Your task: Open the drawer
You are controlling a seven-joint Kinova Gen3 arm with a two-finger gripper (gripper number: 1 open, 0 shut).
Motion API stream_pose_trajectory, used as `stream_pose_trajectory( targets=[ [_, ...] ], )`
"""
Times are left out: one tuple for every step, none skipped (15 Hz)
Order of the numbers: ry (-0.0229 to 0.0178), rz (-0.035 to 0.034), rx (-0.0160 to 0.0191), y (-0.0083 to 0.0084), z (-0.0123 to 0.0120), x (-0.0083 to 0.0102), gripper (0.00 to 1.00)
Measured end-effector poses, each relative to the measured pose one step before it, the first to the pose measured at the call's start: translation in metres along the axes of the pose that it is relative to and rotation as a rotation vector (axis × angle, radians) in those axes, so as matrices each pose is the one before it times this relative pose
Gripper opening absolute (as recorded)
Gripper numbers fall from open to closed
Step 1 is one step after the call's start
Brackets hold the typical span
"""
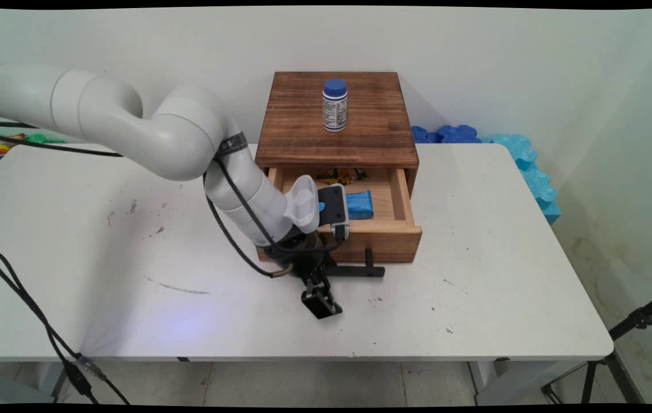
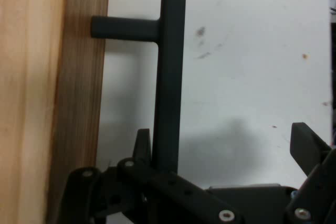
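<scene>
One wooden drawer (image 1: 400, 232) stands open on the surface (image 1: 475, 298), a blue packet (image 1: 360, 205) inside. The hand (image 1: 321, 303) hangs low, just before the drawer's black handle (image 1: 357, 271). From the hand view, the hand is spread wide and grips nothing. The handle's bar stands between its fingers, close against one finger (image 2: 142, 148).

The main view looks down from above the table's (image 1: 475, 287) near edge, facing 12 o'clock toward the wall, taking in the whole tabletop. The hand view sits very close, looking along the gripper (image 2: 226, 161) at the table. The 2 views share the drawer front (image 1: 386, 241) and its black handle (image 1: 360, 269).
</scene>
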Motion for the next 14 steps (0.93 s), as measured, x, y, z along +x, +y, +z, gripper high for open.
stream_pose_trajectory(
  targets=[
    [0.00039, 0.00022, -0.00332, 0.00236, -0.00065, -0.00060, 1.00],
    [0.00048, -0.00010, -0.00492, 0.00364, -0.00095, -0.00085, 1.00],
    [0.00115, -0.00083, -0.00640, 0.00440, -0.00112, -0.00067, 1.00],
    [0.00090, -0.00134, -0.00489, 0.00375, -0.00102, -0.00041, 1.00],
    [0.00060, -0.00189, -0.00448, 0.00344, -0.00095, -0.00048, 1.00],
    [0.00036, -0.00116, -0.00294, 0.00232, -0.00062, -0.00023, 1.00],
    [0.00060, -0.00207, -0.00502, 0.00388, -0.00103, -0.00031, 1.00],
    [0.00067, -0.00229, -0.00479, 0.00382, -0.00103, -0.00033, 1.00],
    [0.00074, -0.00194, -0.00411, 0.00325, -0.00085, -0.00020, 1.00],
    [0.00069, -0.00192, -0.00395, 0.00309, -0.00075, -0.00017, 1.00],
    [0.00032, -0.00173, -0.00263, 0.00201, -0.00044, -0.00018, 1.00],
    [0.00084, -0.00235, -0.00378, 0.00301, -0.00072, -0.00024, 1.00],
    [0.00073, -0.00271, -0.00434, 0.00335, -0.00068, -0.00033, 1.00],
    [0.00096, -0.00280, -0.00460, 0.00349, -0.00067, -0.00035, 1.00]
  ],
)
